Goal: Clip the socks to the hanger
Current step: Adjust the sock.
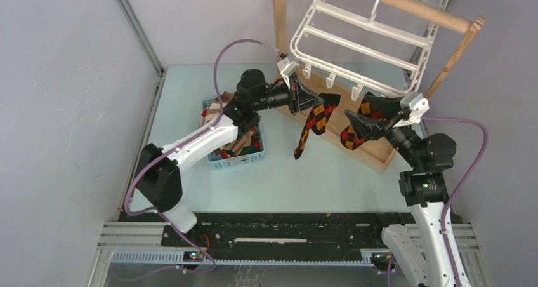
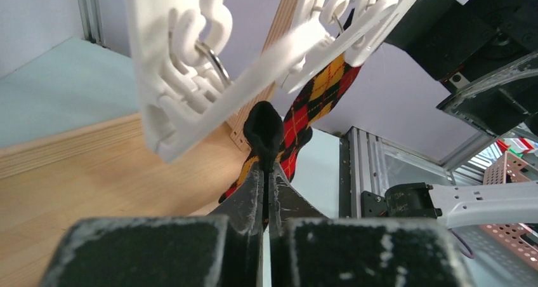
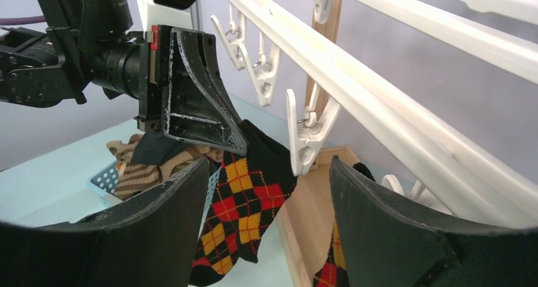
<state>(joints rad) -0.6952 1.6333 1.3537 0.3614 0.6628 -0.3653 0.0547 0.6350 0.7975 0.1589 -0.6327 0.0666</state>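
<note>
Left gripper holds a sock under the hanger.
It is shut tight; the right gripper is wide open, empty.

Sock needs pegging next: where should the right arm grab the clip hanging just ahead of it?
Pinch the clip by its two splayed upper arms, coming in level from the near side. It hangs mouth down, so squeezing there should open it.

Robot lab — grey-panelled test cell
</note>
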